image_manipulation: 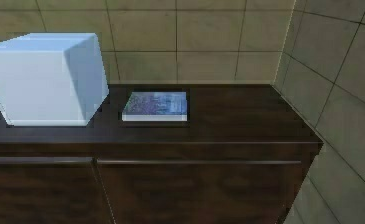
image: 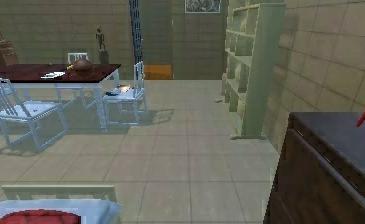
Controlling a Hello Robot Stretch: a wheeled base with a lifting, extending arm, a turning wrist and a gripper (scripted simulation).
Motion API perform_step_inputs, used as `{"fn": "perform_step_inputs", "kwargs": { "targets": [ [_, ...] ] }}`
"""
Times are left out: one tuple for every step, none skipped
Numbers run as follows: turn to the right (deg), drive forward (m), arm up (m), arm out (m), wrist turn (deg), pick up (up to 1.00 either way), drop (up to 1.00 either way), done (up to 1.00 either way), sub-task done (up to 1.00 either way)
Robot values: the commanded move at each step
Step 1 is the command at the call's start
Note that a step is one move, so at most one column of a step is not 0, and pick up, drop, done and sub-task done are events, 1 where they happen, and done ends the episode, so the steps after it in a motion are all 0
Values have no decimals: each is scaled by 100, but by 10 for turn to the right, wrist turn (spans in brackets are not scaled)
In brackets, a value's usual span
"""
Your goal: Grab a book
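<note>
Dark surface (image_manipulation: 240, 125), book (image_manipulation: 156, 106) near its back edge; reaching may knock the neighbouring box (image_manipulation: 48, 78); end effector's state I can't tell.

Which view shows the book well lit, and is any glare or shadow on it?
Arm side view: the book lies evenly lit on the dark cabinet top, no glare or shadow across it. Forward view: the far wall behind the table is dim.
</note>
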Motion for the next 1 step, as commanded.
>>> {"fn": "perform_step_inputs", "kwargs": {
  "targets": [
    [0,0,50,0,0,0,0,0,0]
  ]
}}
